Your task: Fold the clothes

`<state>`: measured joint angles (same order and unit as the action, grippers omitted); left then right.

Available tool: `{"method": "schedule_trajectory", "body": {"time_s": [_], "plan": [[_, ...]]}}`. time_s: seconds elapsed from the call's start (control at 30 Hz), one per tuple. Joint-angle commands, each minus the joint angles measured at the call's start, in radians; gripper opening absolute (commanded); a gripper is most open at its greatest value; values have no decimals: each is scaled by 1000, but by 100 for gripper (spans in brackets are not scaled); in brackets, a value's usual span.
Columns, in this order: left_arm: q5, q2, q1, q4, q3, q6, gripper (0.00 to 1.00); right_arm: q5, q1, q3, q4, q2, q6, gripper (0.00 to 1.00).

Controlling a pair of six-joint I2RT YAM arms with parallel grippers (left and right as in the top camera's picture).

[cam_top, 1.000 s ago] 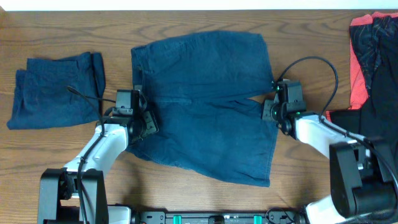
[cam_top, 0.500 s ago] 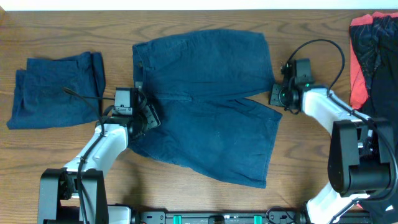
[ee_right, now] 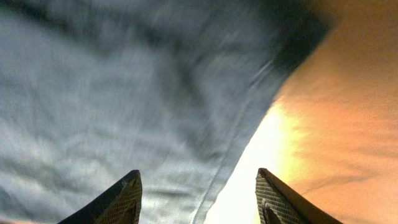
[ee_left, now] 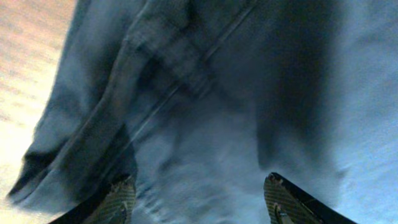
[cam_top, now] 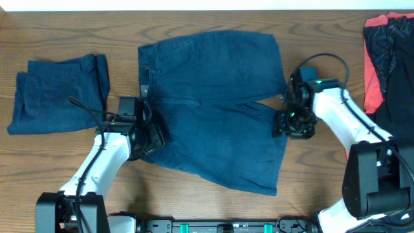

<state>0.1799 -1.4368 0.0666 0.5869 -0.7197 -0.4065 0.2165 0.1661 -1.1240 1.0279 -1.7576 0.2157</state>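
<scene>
The shorts lie spread flat in the middle of the table, waistband to the left and legs to the right, the near leg splayed off at a slant. A folded pile sits well apart on the left and a black-and-coral garment at the far right edge. Both arms are down at the cloth. The left gripper hangs over the waistband's near corner, its fingers spread and empty, with cloth beneath them. The right gripper is over the near leg's hem, also spread and holding nothing. I'd worry most about the right side. The hem runs right between those fingers with bare wood on one side, so a pinch there could slip off the edge or catch only the top layer. On the left the band looks bunched, so a bite could take in a stray pleat. If one side grips and the other misses, the lift would drag the shorts askew, and the slanted leg would fold in crooked.
</scene>
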Motion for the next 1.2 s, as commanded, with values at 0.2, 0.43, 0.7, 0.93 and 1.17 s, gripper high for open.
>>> {"method": "schedule_trajectory", "body": {"time_s": [0.2,0.43,0.7,0.93,1.17], "plan": [[-42,6,-4,70,-18,21,69,35,130,191,-115,12,54,59],[-42,6,-4,82,-18,20,68,-5,139,324,-349,12,114,59],[-30,6,-4,98,-18,8,68,-244,83,336,-618,12,130,58],[-1,6,-4,108,-18,0,69,-243,-38,336,-755,12,83,53],[112,6,-4,87,-18,2,73,-169,-109,312,-781,16,-39,67]]}}
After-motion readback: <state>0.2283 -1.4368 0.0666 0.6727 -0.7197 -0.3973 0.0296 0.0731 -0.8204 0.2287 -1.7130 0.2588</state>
